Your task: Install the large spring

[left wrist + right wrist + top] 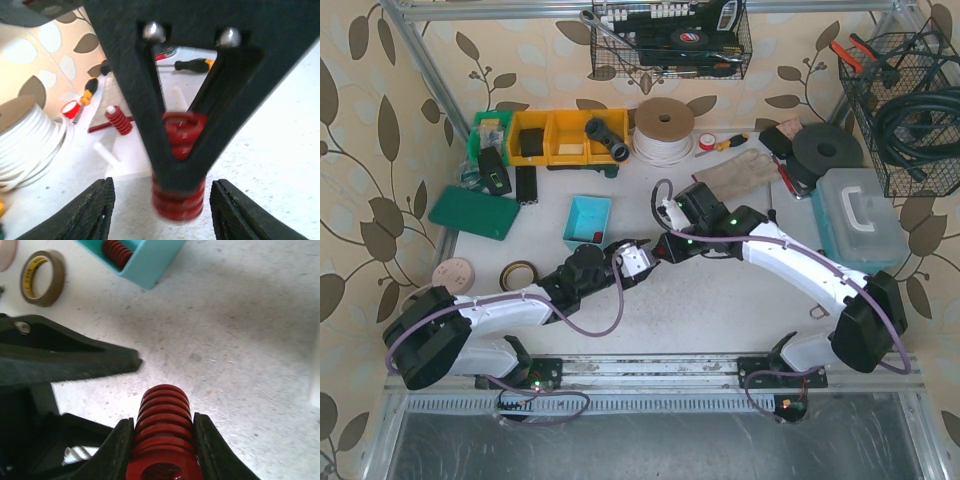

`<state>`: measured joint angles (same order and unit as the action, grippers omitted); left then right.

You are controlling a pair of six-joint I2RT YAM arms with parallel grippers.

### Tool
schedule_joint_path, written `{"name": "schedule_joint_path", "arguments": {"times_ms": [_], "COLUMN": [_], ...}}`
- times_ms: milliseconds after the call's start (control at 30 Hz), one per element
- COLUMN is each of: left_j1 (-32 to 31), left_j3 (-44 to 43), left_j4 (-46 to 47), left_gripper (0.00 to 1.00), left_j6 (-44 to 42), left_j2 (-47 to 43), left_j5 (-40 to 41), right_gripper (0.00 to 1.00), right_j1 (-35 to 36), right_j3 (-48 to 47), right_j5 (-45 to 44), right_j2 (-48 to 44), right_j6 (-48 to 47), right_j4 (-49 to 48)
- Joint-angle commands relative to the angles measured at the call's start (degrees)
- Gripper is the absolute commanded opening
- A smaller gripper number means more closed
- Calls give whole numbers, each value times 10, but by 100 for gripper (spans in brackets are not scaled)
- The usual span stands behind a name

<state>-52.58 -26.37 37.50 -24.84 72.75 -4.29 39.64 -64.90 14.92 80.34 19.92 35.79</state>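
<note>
Right claw (162, 424) is clamped on the big red spring (164, 407), mid-table, just short of the white peg plate (131, 165). Left claw (161, 186) is apart, facing it. We'd line the coil's bore up on the bare peg (178, 97) and push straight. The small spring (117, 121) crowds one side; the table (280, 150) is open on the other.
</note>
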Motion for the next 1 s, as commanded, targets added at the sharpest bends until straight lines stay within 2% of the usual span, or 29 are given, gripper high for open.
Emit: {"name": "schedule_joint_path", "arguments": {"times_ms": [0, 67, 133, 500, 667, 967], "left_j1": [-2, -2, -2, -1, -1, -1], "left_j3": [-24, -27, -30, -45, -39, -42], "left_j4": [4, -2, -9, -63, -60, -72], "left_gripper": [65, 74, 77, 82, 82, 82], "left_j6": [11, 19, 24, 45, 42, 42], "left_j2": [-5, -4, -1, -12, -25, -31], "left_j5": [47, 53, 68, 244, 234, 239], "right_gripper": [0, 0, 0, 0, 0, 0], "right_j1": [-17, -35, -57, -204, -240, -244], "right_j3": [-41, -45, -47, -56, -63, -71], "right_j5": [-75, -97, -121, -165, -146, -134], "right_j2": [-20, -25, -30, -13, 12, 63], "right_j6": [-26, -37, -48, -88, -94, -92], "right_j4": [55, 69, 83, 123, 125, 113]}}
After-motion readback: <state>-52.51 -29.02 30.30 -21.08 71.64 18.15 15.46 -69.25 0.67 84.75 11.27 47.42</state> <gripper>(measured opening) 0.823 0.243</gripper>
